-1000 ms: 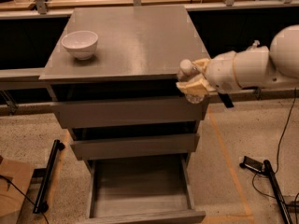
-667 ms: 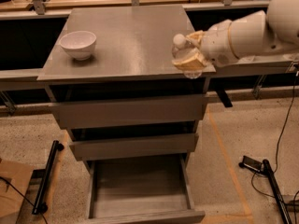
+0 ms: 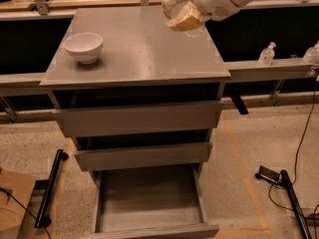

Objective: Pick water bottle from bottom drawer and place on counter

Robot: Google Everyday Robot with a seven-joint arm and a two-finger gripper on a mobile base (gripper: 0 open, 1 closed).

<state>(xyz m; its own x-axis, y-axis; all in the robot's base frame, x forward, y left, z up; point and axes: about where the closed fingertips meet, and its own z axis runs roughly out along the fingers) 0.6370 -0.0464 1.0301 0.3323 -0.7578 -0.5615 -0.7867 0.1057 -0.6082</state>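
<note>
Transfer step, by the look of it — end effector (image 3: pixel 182 14) clamped shut around the water bottle (image 3: pixel 171 3), hovering with the bench (image 3: pixel 144 54) beneath. Bottom drawer (image 3: pixel 149 203) far below, pulled open. Next — lower onto bare surface, bowl (image 3: pixel 83 46) well apart, then release upright.

The gripper (image 3: pixel 182 14) with water bottle (image 3: pixel 171 3) has risen off front edge of counter (image 3: pixel 134 51); hangs over its front part.
</note>
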